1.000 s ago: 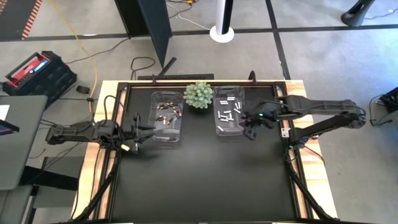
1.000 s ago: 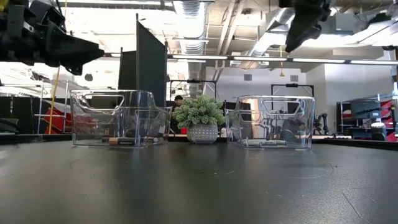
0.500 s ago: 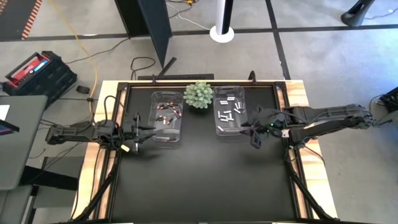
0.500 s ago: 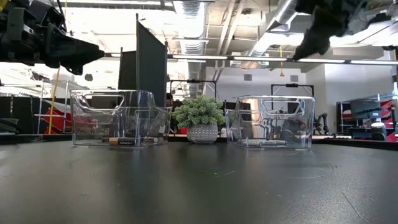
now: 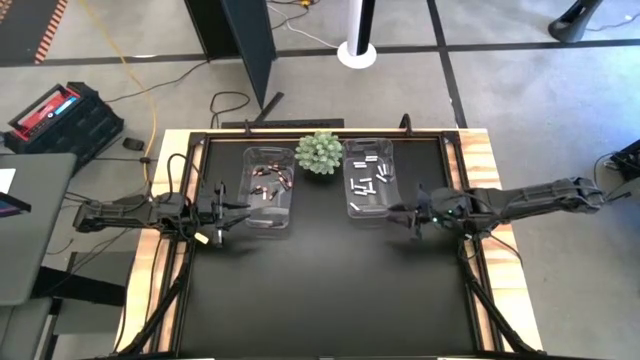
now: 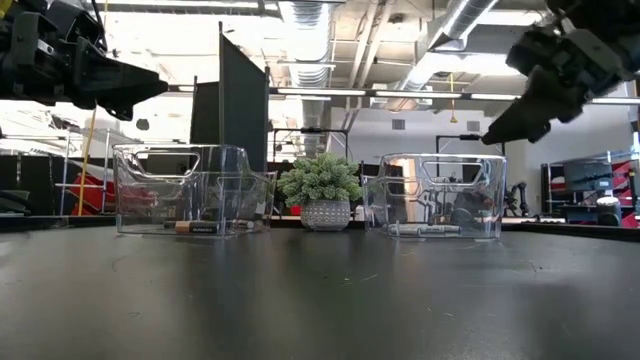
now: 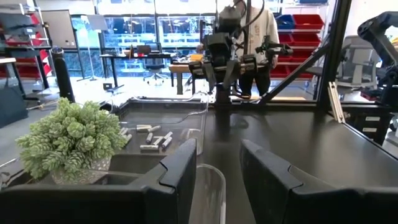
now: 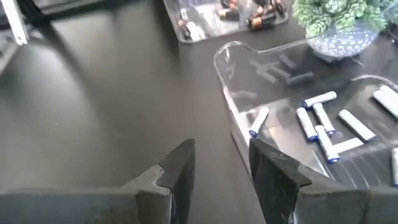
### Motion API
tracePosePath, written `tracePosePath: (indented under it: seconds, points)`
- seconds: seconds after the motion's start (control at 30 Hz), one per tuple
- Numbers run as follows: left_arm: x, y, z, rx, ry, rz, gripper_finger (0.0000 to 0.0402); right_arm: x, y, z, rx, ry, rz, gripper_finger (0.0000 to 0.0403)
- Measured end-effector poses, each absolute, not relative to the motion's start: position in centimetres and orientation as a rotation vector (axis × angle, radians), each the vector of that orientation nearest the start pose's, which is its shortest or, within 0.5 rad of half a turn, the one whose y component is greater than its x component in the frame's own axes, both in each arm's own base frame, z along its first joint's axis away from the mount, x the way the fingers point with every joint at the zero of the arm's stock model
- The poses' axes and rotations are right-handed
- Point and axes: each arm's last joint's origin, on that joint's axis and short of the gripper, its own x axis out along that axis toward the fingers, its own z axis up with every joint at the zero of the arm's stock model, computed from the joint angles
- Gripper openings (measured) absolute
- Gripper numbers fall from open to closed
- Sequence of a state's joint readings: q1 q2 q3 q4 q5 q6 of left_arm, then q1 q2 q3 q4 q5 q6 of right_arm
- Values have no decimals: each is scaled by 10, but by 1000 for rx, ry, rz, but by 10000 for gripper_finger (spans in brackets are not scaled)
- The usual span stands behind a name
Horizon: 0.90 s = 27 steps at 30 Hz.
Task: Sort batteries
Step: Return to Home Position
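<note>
Dark batteries (image 5: 268, 184) lie in the left bin (image 5: 283, 210), white batteries (image 8: 318, 99) in the right bin (image 5: 386, 205) — sorting looks done, so the right gripper (image 5: 413, 219) hangs spread and empty beside its bin; the left gripper (image 5: 222, 212) waits likewise spread

From above I cannot count the batteries (image 5: 268, 186) in the left bin (image 5: 246, 205); they are too small and lie clumped together. In the low view the left gripper (image 6: 148, 88) and the right gripper (image 6: 492, 134) are each cut off by an upper corner. On my right wrist camera the right bin (image 8: 225, 55) and the plant (image 8: 336, 14) run past the edge.
</note>
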State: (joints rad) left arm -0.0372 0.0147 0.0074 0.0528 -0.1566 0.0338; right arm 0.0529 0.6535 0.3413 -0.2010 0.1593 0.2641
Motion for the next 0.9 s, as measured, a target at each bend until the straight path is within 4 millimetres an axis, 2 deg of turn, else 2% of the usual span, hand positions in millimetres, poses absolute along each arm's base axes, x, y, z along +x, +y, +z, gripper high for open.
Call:
tracePosePath:
  seconds: [0.2, 0.47, 0.6, 0.73, 0.9]
  points:
    - [98, 1, 170, 29, -43, 120, 118, 130, 8, 179, 258, 351, -119, 168]
    - [98, 1, 170, 29, -43, 120, 118, 111, 13, 175, 275, 198, -33, 168]
    - [98, 1, 170, 29, -43, 120, 118, 104, 13, 164, 291, 131, -13, 168]
    - [98, 1, 170, 29, -43, 120, 118, 98, 12, 169, 253, -29, 34, 168]
    - [98, 1, 170, 29, -42, 121, 118, 97, 11, 170, 204, -43, 29, 168]
